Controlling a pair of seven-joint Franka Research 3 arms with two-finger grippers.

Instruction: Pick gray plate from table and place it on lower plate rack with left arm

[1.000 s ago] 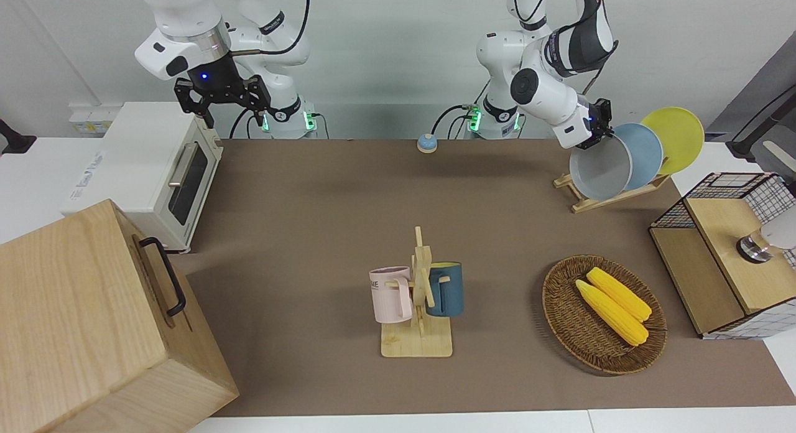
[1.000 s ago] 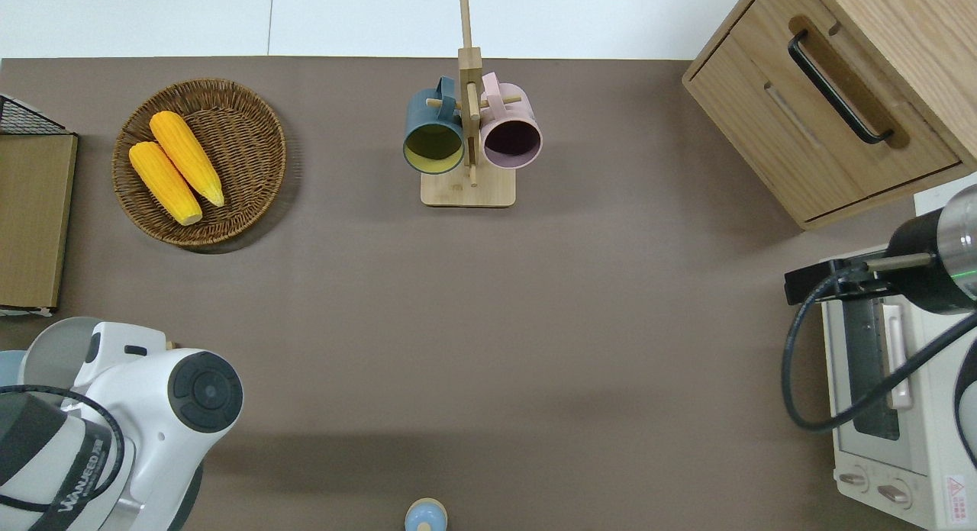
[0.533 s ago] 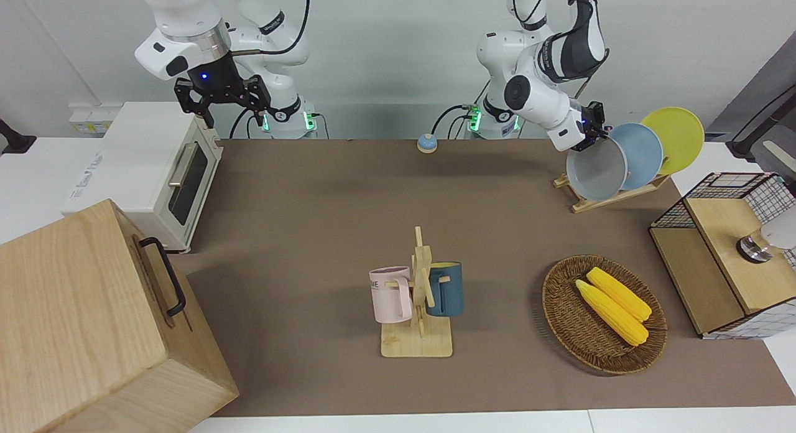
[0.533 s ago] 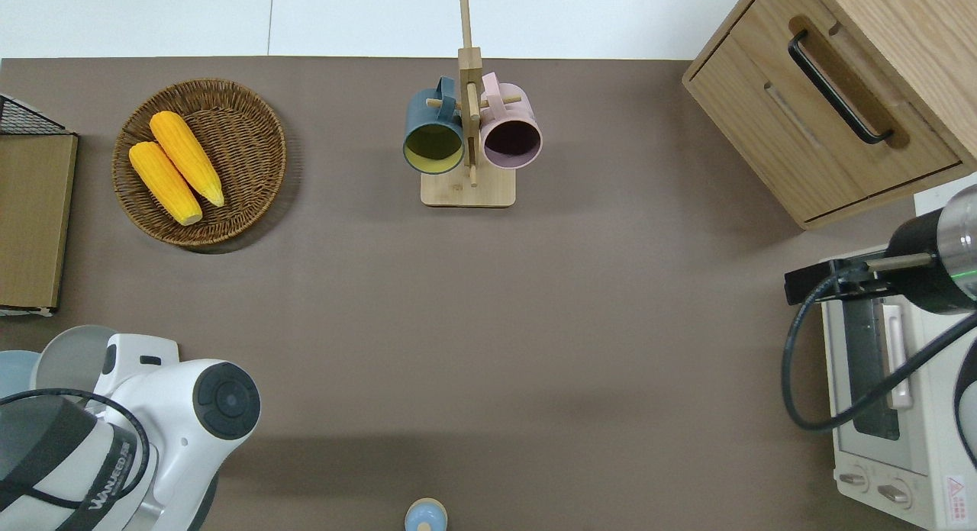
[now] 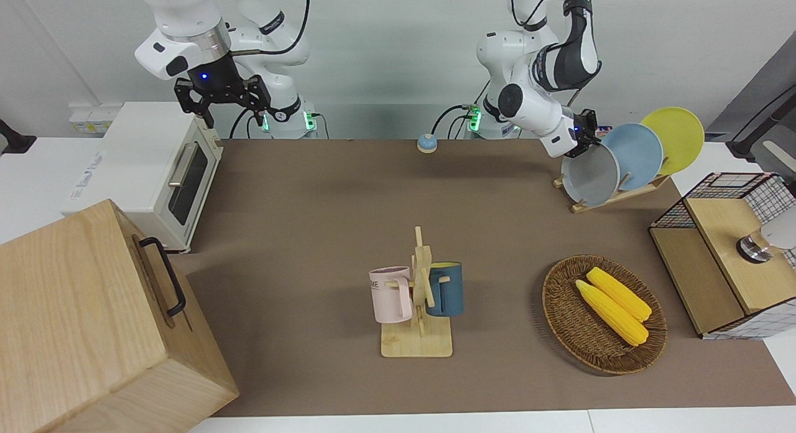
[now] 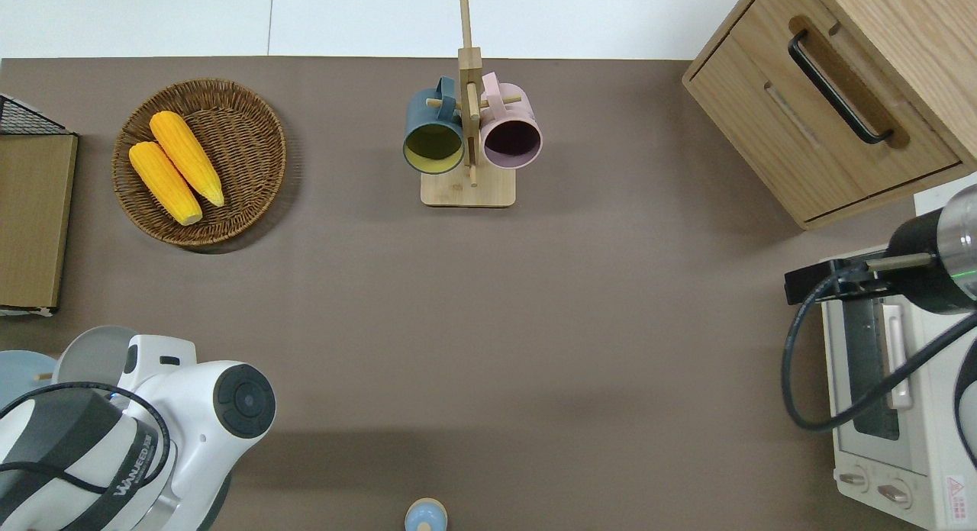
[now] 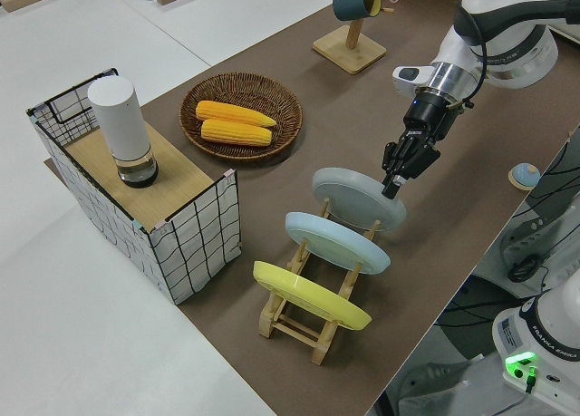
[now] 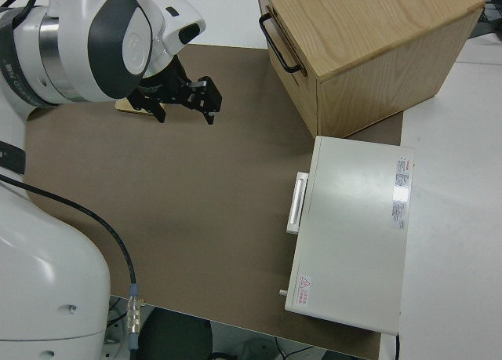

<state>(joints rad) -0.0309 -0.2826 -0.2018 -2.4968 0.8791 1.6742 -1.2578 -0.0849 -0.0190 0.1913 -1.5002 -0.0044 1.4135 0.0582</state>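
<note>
**Gray plate in the rack's lowest slot**

The round, pale gray plate (image 7: pixel 359 197) leans in the lowest slot of the small light-wood plate rack (image 7: pixel 308 318), near the worktop's corner at the left arm's end, just beside the sky-blue plate (image 7: pixel 337 241). The left arm's black two-finger gripper (image 7: pixel 391 188) has its jaws just opening around the gray plate's upper rim. The right arm is parked, its gripper (image 8: pixel 185 101) spread wide and holding nothing.
</note>
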